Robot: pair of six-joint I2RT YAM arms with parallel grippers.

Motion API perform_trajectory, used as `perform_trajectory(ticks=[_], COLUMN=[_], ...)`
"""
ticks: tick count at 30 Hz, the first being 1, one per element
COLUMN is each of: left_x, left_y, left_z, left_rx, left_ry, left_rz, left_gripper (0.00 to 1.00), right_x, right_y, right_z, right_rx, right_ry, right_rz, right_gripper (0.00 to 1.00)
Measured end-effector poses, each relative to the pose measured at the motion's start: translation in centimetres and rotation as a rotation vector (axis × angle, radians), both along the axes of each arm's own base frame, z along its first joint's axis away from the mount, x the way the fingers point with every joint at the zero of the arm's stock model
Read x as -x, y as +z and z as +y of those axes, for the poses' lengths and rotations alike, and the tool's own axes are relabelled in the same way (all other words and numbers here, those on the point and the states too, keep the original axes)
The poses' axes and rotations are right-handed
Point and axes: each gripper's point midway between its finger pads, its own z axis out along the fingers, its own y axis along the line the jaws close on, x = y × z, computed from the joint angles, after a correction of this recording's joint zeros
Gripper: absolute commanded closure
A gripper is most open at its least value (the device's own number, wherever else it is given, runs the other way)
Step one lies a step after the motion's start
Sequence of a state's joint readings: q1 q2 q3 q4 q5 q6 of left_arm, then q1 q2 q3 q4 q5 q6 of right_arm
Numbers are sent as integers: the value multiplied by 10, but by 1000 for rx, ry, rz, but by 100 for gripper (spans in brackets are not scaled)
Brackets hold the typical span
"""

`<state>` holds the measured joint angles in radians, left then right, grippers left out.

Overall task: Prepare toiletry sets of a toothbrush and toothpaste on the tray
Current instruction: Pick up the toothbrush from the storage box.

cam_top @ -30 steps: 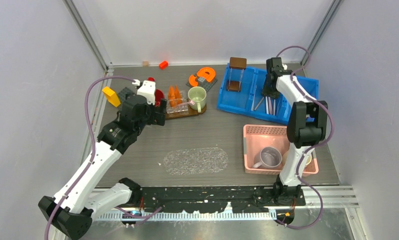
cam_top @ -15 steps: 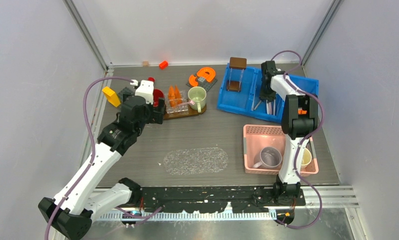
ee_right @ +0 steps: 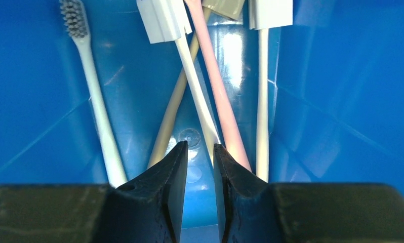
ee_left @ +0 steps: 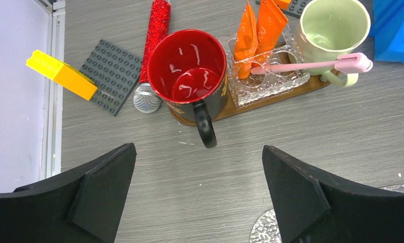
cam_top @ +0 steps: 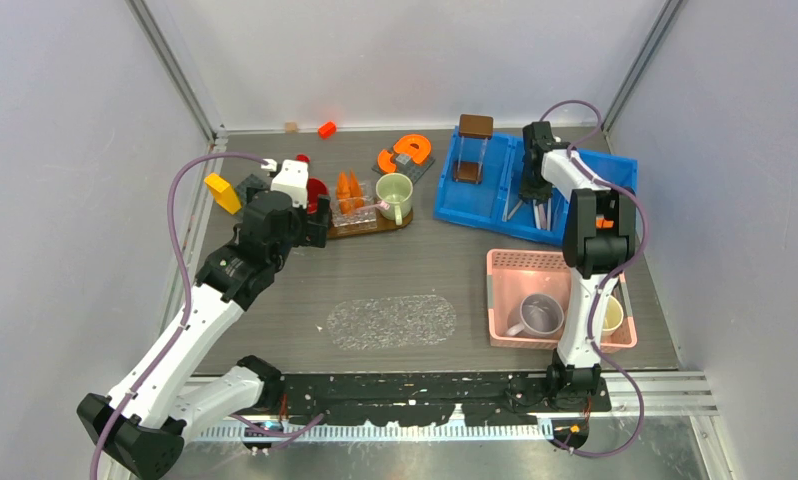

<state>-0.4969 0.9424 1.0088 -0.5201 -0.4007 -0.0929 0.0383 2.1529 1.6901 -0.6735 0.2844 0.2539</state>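
Right claw (ee_right: 200, 147) narrow, down in blue bin (ee_right: 341, 101) among toothbrushes (ee_right: 99, 116); left claw (ee_left: 198, 148) wide over desk (ee_left: 291, 152).
Right claw tips sit low in the bin, with a thin slit of blue floor between them and nothing seen in it. White toothbrush (ee_right: 195, 96) stem runs under the right tip, other toothbrushes lie on both sides. Left claw hangs spread wide, holding nothing, just on the near side of red mug (ee_left: 190, 76). Two toothpaste (ee_left: 258, 35) tubes stand in glass holder (ee_left: 271, 83) on brown tray (ee_left: 271, 101). Pink toothbrush (ee_left: 311, 65) lies across the holder, head by green mug (ee_left: 336, 25).
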Motion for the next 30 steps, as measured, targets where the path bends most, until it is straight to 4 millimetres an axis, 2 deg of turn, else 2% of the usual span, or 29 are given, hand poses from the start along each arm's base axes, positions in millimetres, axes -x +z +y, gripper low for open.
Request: perform_trajectory(ticks=[8,13,20,24,30], left_x=[0,0,0,0,-1], left_y=[0,0,-2,-3,-3], left_z=[0,0,0,0,0], left_rx=[0,0,-2,-3,-6], left_ry=[0,0,0,0,-1], left_rz=[0,0,2,3,2], left_gripper=[1,1,1,1,1], right_x=[8,3,2,3,7], right_y=[13,34,38,29,0], right_z=[18,15,6,4,4], right_rx=[-102,-83,-30,-19,-15], right_ry=[63,76,83,85,91], right_rz=[-18,-69,-72,-52,15], right_gripper=[69,69,68,68,68])
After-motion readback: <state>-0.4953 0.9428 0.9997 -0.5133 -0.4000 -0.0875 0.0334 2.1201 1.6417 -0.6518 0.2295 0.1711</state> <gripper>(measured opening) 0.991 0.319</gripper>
